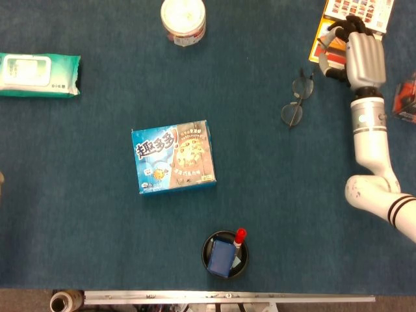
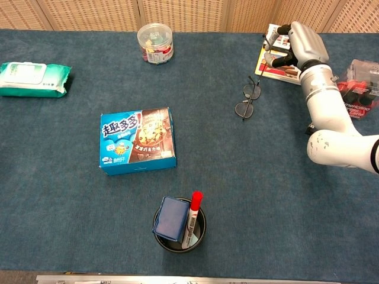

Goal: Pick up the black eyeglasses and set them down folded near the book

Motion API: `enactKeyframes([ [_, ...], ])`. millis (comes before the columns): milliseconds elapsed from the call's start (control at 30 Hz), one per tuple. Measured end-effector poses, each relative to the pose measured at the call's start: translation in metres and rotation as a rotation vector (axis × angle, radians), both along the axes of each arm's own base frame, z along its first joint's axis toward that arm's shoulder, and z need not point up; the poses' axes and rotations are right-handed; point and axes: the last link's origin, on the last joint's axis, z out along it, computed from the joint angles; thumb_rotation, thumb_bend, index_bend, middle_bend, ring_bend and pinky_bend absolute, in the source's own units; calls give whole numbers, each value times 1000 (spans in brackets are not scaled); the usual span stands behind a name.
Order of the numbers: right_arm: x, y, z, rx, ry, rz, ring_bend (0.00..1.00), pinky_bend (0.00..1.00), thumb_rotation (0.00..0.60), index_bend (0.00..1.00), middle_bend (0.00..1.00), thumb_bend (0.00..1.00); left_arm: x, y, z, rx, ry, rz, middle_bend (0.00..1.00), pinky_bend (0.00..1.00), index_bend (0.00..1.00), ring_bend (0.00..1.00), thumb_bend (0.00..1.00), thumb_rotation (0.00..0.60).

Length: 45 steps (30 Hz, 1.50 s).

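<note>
While hovering curled and empty over one colourful book (image 1: pixel 328 32) at the blue table's (image 1: pixel 260 182) far right corner: one right hand (image 1: pixel 354 49), beside one pair of black wire-rimmed eyeglasses (image 1: pixel 297 101).

The head view looked straight down; the chest view looked forward, lower. Both showed the dark blue carpeted tabletop (image 1: pixel 97 227) (image 2: pixel 71 225).

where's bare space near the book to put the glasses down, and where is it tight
Bare cloth runs left of the book, between the glasses and the tub. More lies below the glasses, toward the cup. It is tight at the far right: the right hand sits over the book, and a red and black item sits beside the arm.
</note>
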Motion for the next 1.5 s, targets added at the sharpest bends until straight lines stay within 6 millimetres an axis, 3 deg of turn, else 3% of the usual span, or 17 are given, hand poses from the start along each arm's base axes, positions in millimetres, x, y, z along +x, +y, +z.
enactKeyframes([
  [1167,3,29,5,58,-48,-11,170,242,600,597,382,342,-1,1,-2,-10,15,7,449,458,525,371,484,600],
  [1500,6,36,1,104,-83,-34,194,243,600,639,405,394,-1,1,-2,-10,13,10,449,458,524,371,484,600],
])
